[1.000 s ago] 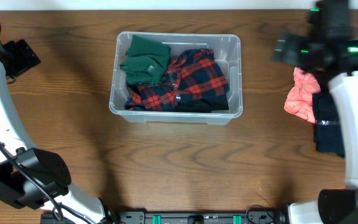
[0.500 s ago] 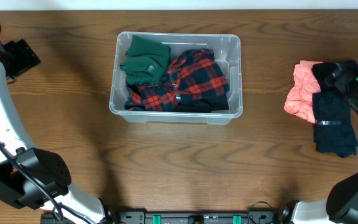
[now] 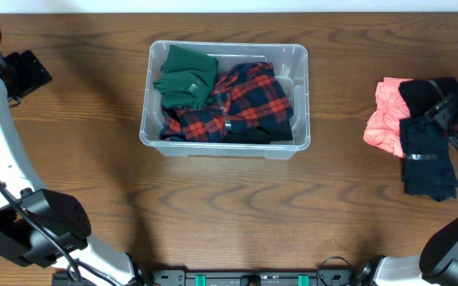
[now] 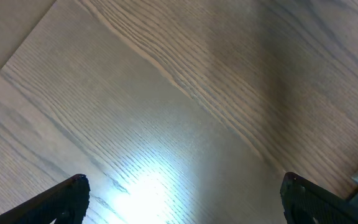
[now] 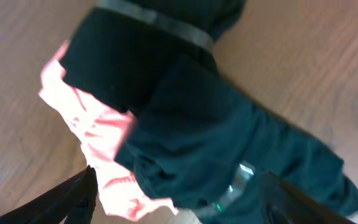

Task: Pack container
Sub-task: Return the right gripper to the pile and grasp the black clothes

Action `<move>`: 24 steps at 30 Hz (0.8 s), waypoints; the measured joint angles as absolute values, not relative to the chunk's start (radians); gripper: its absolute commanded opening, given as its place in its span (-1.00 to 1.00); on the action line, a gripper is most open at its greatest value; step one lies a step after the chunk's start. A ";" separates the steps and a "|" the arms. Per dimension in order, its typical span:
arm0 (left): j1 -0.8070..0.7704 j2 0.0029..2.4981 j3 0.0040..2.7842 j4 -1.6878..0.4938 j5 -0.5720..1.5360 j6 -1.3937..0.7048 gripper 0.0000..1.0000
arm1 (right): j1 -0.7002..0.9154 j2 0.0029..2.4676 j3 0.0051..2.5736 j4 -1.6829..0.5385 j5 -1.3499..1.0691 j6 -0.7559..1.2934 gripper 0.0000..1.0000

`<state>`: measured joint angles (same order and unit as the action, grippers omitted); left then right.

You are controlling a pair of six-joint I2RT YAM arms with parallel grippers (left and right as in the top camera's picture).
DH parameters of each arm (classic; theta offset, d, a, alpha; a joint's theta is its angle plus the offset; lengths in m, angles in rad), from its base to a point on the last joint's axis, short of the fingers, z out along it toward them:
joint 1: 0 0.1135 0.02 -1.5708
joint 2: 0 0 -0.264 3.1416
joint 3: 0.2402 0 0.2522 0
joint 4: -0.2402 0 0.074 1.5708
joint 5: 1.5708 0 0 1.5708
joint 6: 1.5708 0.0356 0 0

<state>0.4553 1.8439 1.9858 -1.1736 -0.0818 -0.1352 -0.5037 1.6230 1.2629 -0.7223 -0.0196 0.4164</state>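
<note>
Clear rectangular plastic container (image 3: 301, 56) part-packed; right claw (image 5: 178, 190) spread above dark folded garment (image 5: 185, 118), poised to grab; left claw (image 4: 185, 186) spread, parked aside.

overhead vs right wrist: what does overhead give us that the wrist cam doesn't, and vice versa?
Only overhead: the container in the middle of the table, holding a green garment and a red plaid shirt. Only right wrist: a close view of the right gripper, its fingers spread wide over the loose clothes, nothing between them. Both: the dark garment lying partly over the pink garment on the wooden table.
</note>
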 measured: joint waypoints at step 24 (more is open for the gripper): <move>0.455 1.844 1.986 -1.174 -0.082 -0.135 0.96 | -0.418 1.844 1.260 -0.633 0.006 0.389 -0.25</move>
<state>0.4553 1.8439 1.9858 -1.1740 -0.0818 -0.1352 -0.4175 1.8439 1.2602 -0.6334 0.0055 0.3885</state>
